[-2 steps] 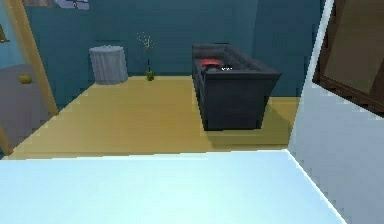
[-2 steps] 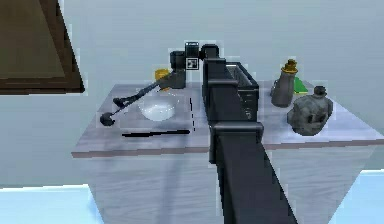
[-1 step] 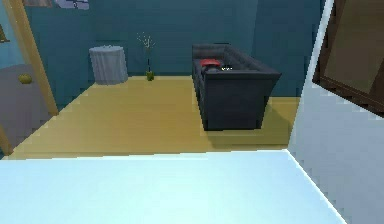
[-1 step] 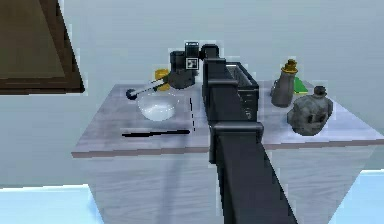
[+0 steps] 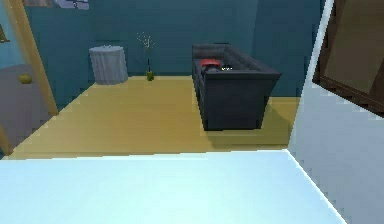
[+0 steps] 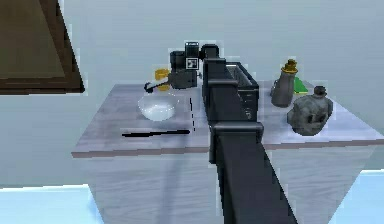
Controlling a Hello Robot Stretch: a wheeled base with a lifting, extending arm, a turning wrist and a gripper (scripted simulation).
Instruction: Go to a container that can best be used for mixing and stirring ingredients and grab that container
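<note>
One pale, glassy round bowl (image 6: 160, 104) sits on the grey surface (image 6: 110, 140), with the dark arm (image 6: 235, 130) just right of it. Beyond the bowl is the end effector (image 6: 172, 68); whether it grips anything cannot be told. Farther right of the bowl stands a grey bottle (image 6: 285, 88). The forward view adds yellow floor (image 5: 120, 120), then a dark sofa (image 5: 235, 92).

The bowl (image 6: 160, 104) is clear, glossy glass, the surface (image 6: 105, 140) pale and matt, the arm (image 6: 243, 160) a dull dark bar, the grey figure (image 6: 309, 112) rough and uneven, perhaps stone, and the floor (image 5: 120, 120) smooth yellow wood with a soft sheen.
</note>
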